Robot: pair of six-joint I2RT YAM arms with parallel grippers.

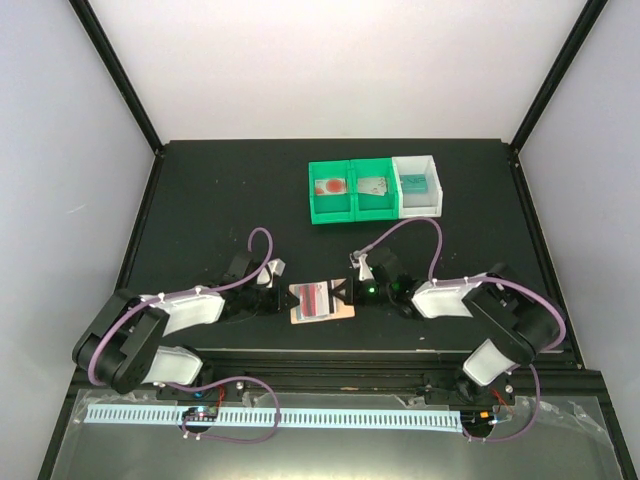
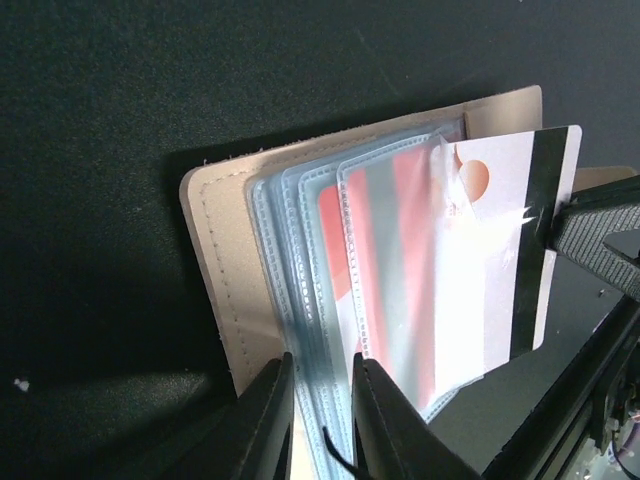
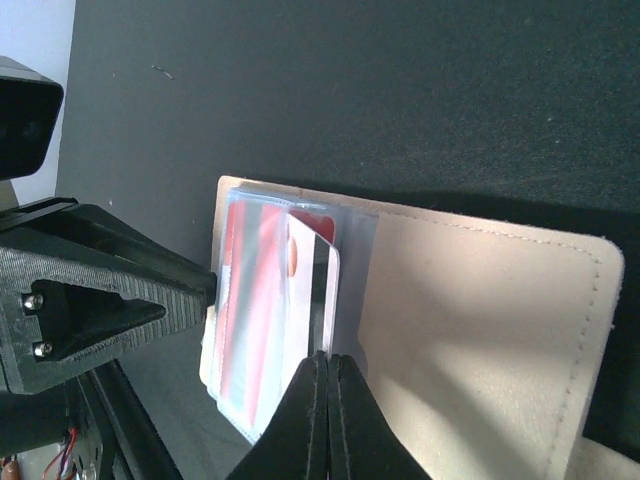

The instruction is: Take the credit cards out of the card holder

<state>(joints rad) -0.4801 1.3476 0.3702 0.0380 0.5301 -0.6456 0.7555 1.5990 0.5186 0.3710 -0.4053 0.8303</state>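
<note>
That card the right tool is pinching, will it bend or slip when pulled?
Probably stiff: the card juts flat and straight from the holder. Its glossy face looks slippery, so the right tool's edge pinch might slide. Likely light, being so thin.

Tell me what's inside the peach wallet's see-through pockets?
A red-and-grey striped card sits in the front clear plastic pocket; a white card with a black stripe sticks halfway out. Behind, only a red sliver shows; the rest is covered.
</note>
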